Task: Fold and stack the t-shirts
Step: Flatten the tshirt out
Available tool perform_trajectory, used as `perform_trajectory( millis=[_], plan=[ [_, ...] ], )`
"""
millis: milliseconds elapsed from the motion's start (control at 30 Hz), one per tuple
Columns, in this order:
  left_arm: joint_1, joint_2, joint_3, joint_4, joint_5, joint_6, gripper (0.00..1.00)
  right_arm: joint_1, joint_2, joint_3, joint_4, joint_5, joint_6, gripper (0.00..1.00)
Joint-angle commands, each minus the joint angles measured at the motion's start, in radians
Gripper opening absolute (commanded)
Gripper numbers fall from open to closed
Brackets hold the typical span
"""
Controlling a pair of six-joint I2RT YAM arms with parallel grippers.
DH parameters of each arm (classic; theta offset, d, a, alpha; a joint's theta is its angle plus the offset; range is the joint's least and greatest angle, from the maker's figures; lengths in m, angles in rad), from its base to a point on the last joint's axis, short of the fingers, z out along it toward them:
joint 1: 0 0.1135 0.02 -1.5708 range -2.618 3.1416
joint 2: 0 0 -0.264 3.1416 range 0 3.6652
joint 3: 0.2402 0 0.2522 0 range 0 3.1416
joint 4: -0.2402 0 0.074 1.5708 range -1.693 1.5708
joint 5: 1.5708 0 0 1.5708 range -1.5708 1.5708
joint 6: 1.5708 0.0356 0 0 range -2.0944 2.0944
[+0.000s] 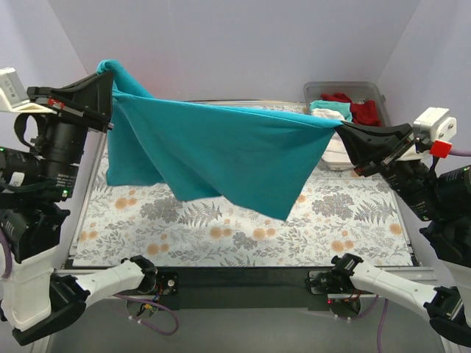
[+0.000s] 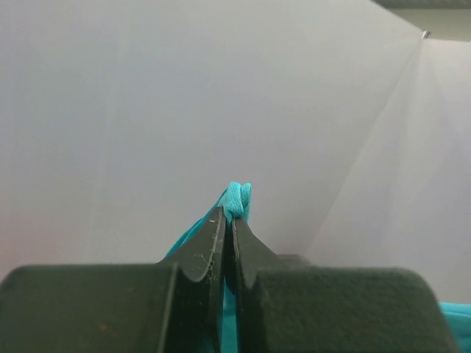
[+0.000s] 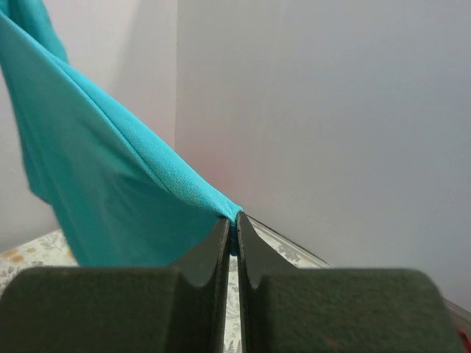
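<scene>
The soft teal cotton t-shirt [image 1: 221, 154] hung in the air above the table, stretched from ten o'clock to three o'clock in the overhead view. Its lower edge sagged toward six o'clock, over the fern-and-flower printed mat [image 1: 353, 220]. The left gripper [image 1: 109, 87] was clamped on a bunched corner of it, and the right gripper [image 1: 344, 132] pinched the opposite edge, both jaws closed down to the cloth's thickness.

The step looked like the spreading before a fold. The next move probably called for opening the left gripper while still high above the table, then closing it again.

Only the overhead view showed the clear plastic bin [image 1: 372, 90] at two o'clock, holding a red garment [image 1: 364, 110] and a white one [image 1: 327, 114]. The wrist views alone confirmed the grips: a small tuft beyond the left fingertips, a taut fold entering the right.
</scene>
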State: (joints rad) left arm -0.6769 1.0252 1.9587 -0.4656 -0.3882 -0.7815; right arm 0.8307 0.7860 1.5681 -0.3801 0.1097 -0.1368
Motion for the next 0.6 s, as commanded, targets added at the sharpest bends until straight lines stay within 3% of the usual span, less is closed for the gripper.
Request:
perform_trajectory(
  millis=[0, 133, 300, 467, 567],
  plan=[
    [-0.003, 0.047, -0.07, -0.145, -0.018, -0.079, 0.0, -0.004, -0.001, -0.006, -0.017, 0.103, 0.013, 0.01],
    [-0.003, 0.067, -0.345, -0.104, -0.144, -0.111, 0.0, -0.004, 0.073, -0.113, -0.013, 0.275, 0.006, 0.01],
    [0.003, 0.258, -0.573, -0.007, -0.168, -0.143, 0.0, -0.031, 0.18, -0.291, 0.078, 0.445, 0.055, 0.01],
    [0.057, 0.62, -0.63, 0.065, -0.267, -0.196, 0.0, -0.304, 0.344, -0.491, 0.164, 0.292, 0.163, 0.01],
    [0.068, 0.767, -0.584, 0.082, -0.209, -0.193, 0.0, -0.415, 0.471, -0.531, 0.236, 0.234, 0.186, 0.01]
  ],
)
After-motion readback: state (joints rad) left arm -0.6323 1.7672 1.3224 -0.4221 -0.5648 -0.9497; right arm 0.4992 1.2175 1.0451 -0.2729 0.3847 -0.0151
